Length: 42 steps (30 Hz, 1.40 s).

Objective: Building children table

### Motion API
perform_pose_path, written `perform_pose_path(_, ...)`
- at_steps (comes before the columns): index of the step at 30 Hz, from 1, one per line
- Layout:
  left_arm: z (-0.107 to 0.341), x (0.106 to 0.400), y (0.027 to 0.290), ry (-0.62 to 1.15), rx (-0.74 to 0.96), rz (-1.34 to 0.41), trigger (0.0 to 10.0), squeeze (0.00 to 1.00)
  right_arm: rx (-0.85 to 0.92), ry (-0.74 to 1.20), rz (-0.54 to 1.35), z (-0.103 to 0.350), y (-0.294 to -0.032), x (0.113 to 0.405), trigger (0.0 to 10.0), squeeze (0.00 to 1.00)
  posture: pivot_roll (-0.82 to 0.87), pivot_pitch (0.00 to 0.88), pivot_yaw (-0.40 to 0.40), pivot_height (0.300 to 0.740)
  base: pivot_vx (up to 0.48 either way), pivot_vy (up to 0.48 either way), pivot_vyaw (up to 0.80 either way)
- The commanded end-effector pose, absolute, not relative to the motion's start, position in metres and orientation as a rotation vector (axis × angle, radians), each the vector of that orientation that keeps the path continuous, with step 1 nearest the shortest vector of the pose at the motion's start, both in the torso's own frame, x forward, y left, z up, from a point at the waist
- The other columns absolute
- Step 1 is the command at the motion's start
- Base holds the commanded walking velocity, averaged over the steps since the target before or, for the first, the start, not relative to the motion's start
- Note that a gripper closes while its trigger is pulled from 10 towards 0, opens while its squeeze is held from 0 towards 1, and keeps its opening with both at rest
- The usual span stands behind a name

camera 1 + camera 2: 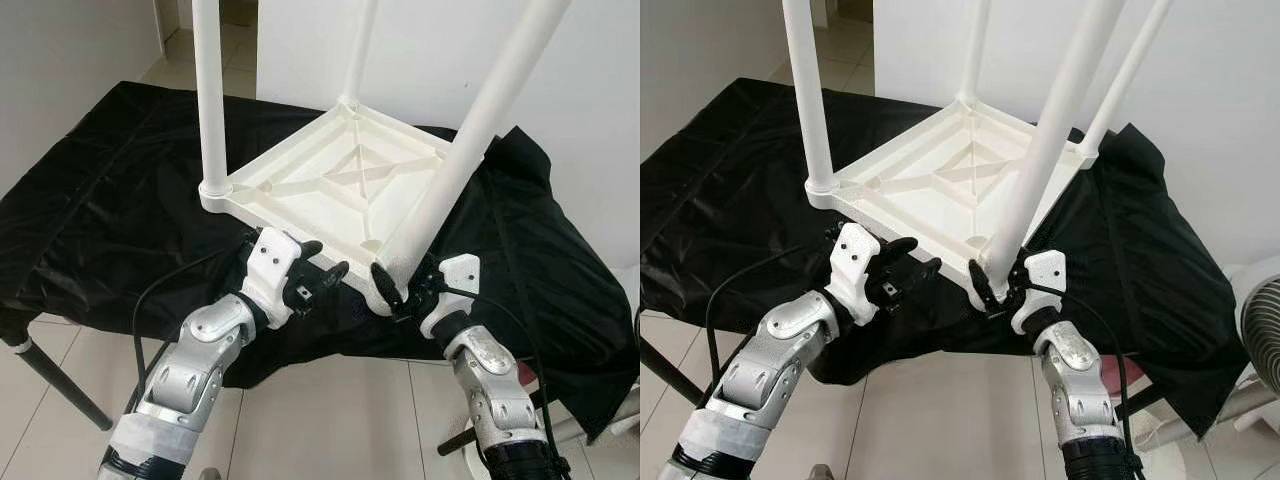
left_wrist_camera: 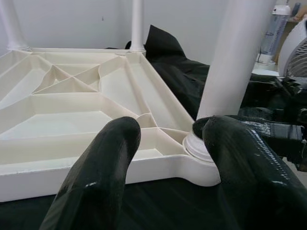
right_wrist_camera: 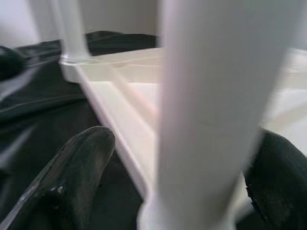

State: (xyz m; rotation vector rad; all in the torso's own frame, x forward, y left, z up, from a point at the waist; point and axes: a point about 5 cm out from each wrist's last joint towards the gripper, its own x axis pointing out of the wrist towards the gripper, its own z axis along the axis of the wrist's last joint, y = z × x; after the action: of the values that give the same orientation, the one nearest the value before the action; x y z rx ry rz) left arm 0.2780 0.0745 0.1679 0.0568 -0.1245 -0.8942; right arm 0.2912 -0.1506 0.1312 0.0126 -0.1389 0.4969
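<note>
Your left arm reaches forward, forearm angled up, wrist bent inward — its left gripper [image 1: 322,272] hovers with both black fingers [image 2: 103,165] spread apart, clasping nothing. Your right arm rises from below, and the right gripper [image 1: 998,285] has its fingers [image 3: 76,167] parted either side of a white post

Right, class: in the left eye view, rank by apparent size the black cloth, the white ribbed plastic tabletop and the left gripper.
1. Black cloth, spread widest.
2. White ribbed plastic tabletop, upside down on the cloth.
3. Left gripper, smallest, though it sits nearest the camera, so it looks bigger than it is.
</note>
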Motion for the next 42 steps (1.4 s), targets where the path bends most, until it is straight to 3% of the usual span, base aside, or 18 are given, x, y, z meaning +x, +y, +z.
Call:
perform_pose_path(1,0.167,0.274,0.07,-0.122,0.065,-0.903,10.0,0.0,0.016,-0.128,0.539,0.13,-0.151,0.293,10.0,0.0,0.05,0.016,-0.115,0.74,0.0,0.0,0.0)
perform_pose_path(8,0.159,0.256,0.06,-0.086,0.143,-1.051,10.0,0.0,-0.022,-0.116,0.623,0.129,-0.149,0.309,10.0,0.0,0.06,0.031,-0.116,0.74,0.0,0.0,0.0)
perform_pose_path(15,0.16,0.258,0.058,-0.095,0.159,-1.049,10.0,0.0,-0.078,-0.087,0.708,0.129,-0.145,0.325,10.0,0.0,0.06,0.036,-0.124,0.74,0.0,0.0,0.0)
perform_pose_path(16,0.159,0.257,0.057,-0.094,0.166,-1.052,10.0,0.0,-0.106,-0.066,0.723,0.126,-0.145,0.327,3.1,0.0,0.07,0.036,-0.126,0.74,0.0,0.0,0.0)
perform_pose_path(17,0.159,0.256,0.057,-0.094,0.171,-1.053,10.0,0.0,-0.125,-0.052,0.734,0.124,-0.146,0.329,3.1,0.0,0.07,0.036,-0.126,0.74,0.0,0.0,0.0)
perform_pose_path(18,0.159,0.256,0.056,-0.093,0.171,-1.052,10.0,0.0,-0.131,-0.04,0.741,0.123,-0.147,0.33,0.0,0.0,0.07,0.038,-0.132,0.74,0.0,0.0,0.0)
perform_pose_path(35,0.159,0.26,0.058,-0.097,0.165,-1.004,10.0,0.0,-0.116,-0.045,0.707,0.117,-0.152,0.328,0.0,0.0,0.06,0.042,-0.136,0.74,0.0,0.0,0.0)
perform_pose_path(36,0.159,0.26,0.058,-0.098,0.164,-1.005,10.0,0.0,-0.11,-0.054,0.685,0.118,-0.152,0.328,10.0,0.0,0.06,0.041,-0.135,0.74,0.0,0.0,0.0)
perform_pose_path(42,0.159,0.262,0.057,-0.1,0.167,-1.008,10.0,0.0,-0.16,-0.033,0.491,0.116,-0.155,0.33,10.0,0.0,0.05,0.04,-0.127,0.74,0.0,0.0,0.0)
